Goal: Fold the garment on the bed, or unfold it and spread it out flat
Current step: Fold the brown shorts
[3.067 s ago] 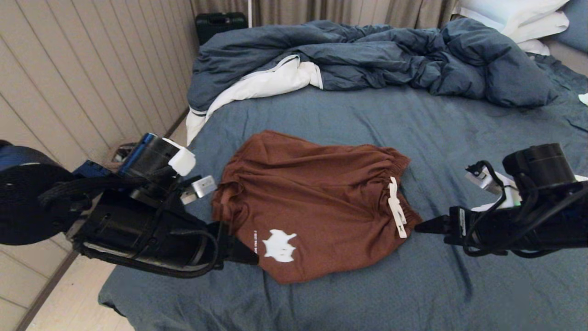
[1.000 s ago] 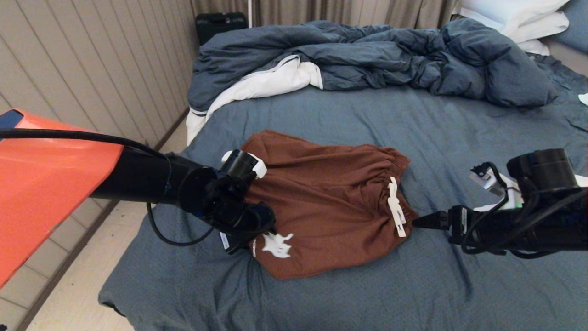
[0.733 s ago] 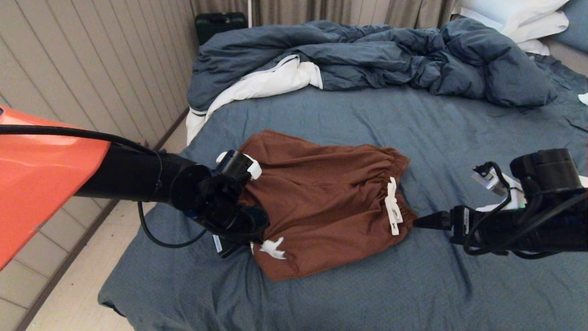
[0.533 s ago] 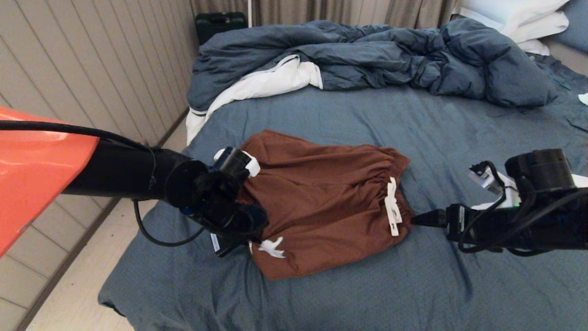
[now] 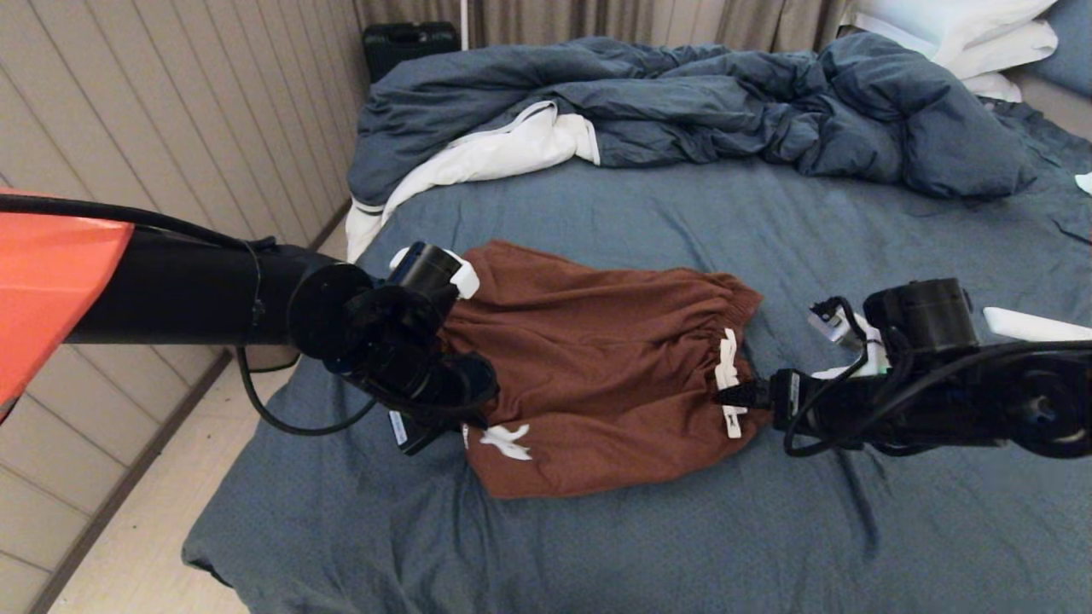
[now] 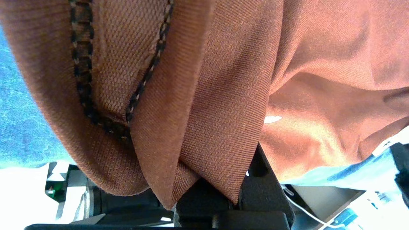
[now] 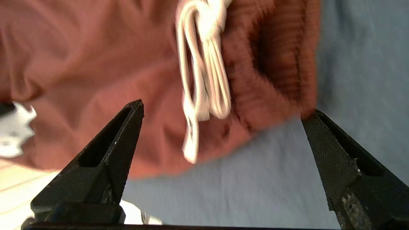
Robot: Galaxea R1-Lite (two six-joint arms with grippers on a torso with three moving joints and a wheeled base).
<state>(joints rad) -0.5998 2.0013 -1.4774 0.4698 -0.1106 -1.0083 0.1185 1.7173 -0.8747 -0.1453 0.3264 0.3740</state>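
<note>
The garment point(image 5: 597, 375), rust-brown shorts with a white print, lies bunched on the blue bed point(image 5: 682, 529). My left gripper point(image 5: 465, 409) is at the garment's left edge, shut on a fold of brown cloth. In the left wrist view the garment point(image 6: 207, 95) hangs pinched in the left gripper point(image 6: 235, 199). My right gripper point(image 5: 732, 396) stands open at the waistband end, by the white drawstring point(image 5: 727, 384). In the right wrist view the right gripper point(image 7: 223, 110) has wide-apart fingers either side of the drawstring point(image 7: 204, 80) and gathered waistband point(image 7: 274, 80), low over the sheet point(image 7: 239, 191).
A rumpled blue duvet point(image 5: 682, 102) with white lining fills the far side of the bed. White pillows point(image 5: 964, 34) lie at the far right. A panelled wall point(image 5: 171, 153) and the floor run along the bed's left edge.
My left gripper closed on the garment's left edge and drew it slightly left, bunching the print. The right arm slid left until its open fingers reached the waistband and drawstring.
</note>
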